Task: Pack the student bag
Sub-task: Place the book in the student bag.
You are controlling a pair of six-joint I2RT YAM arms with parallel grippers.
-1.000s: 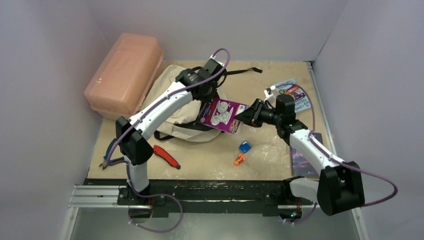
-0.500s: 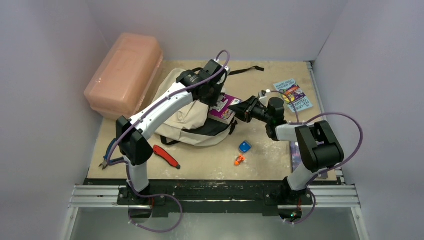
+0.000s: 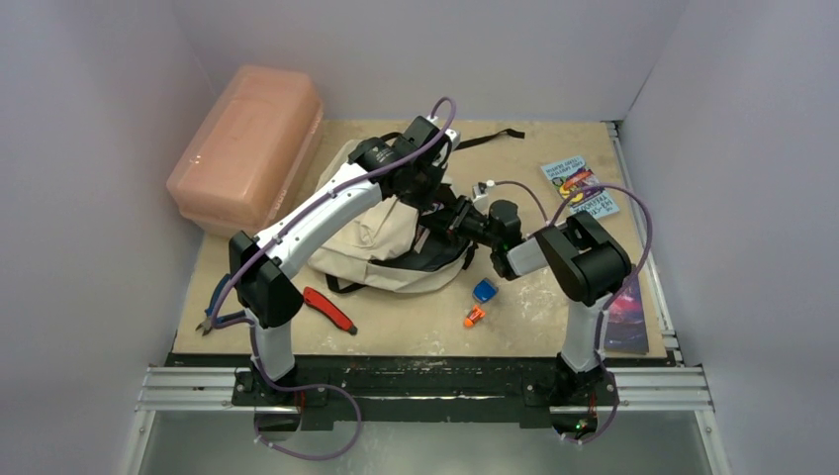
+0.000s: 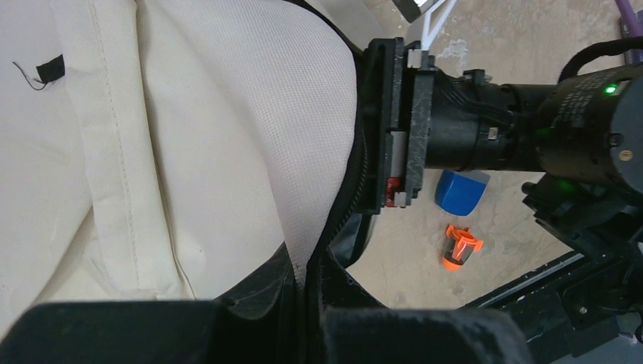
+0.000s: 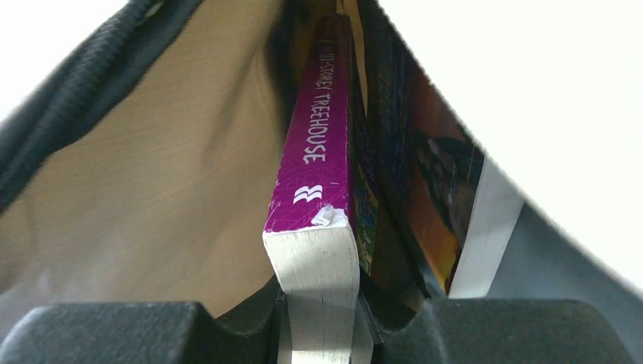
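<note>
Right gripper (image 5: 315, 322) – partly closed, clamping purple book (image 5: 312, 144) | change: book, outside to the right a second ago, now inside student bag (image 3: 376, 237) mouth, far centre | left gripper (image 4: 303, 299) – pinched shut on bag's rim | judged: release next.

My left arm (image 3: 326, 203) reaches way out from its base, wrist tipped down, and my left hand (image 4: 307, 303) is pinched tight. My right arm (image 3: 584, 262) is folded hard at the elbow and points left, with my right hand (image 5: 318, 322) part-closed in a grip, just beside the left one.
</note>
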